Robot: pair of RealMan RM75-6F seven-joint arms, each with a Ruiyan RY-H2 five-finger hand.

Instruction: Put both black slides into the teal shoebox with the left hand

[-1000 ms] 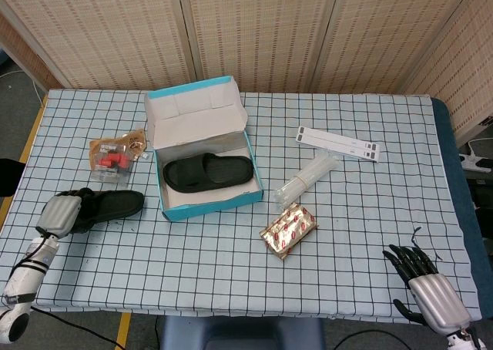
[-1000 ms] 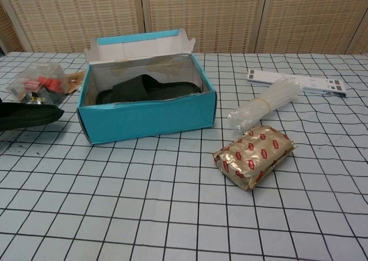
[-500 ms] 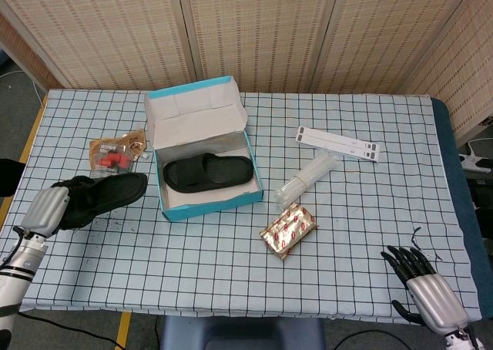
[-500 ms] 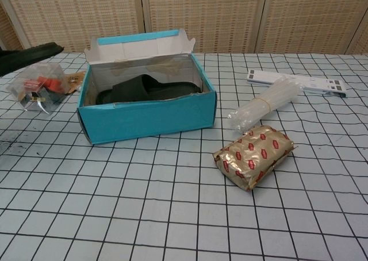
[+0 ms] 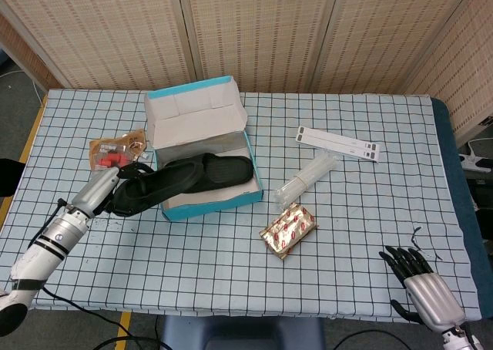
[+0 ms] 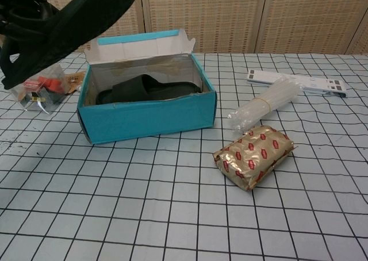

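Observation:
The teal shoebox [image 5: 212,203] [image 6: 149,120] stands open at the table's left centre, lid flap up. One black slide [image 5: 223,169] [image 6: 146,88] lies inside it. My left hand [image 5: 104,190] grips the toe end of the second black slide [image 5: 158,184] [image 6: 69,28] and holds it in the air, its heel over the box's left wall. In the chest view the hand's fingers show at the left edge, on that slide's strap. My right hand [image 5: 420,277] hangs open over the table's near right corner, holding nothing.
A clear bag of red items [image 5: 115,153] [image 6: 37,85] lies left of the box. A foil packet [image 5: 288,230] [image 6: 255,156], a plastic-wrapped bundle [image 5: 308,178] [image 6: 267,103] and a white strip [image 5: 339,143] [image 6: 296,81] lie to its right.
My left hand has lifted the second slide off the table and carried it right, from the left edge up to the box's left wall. The right hand has barely moved.

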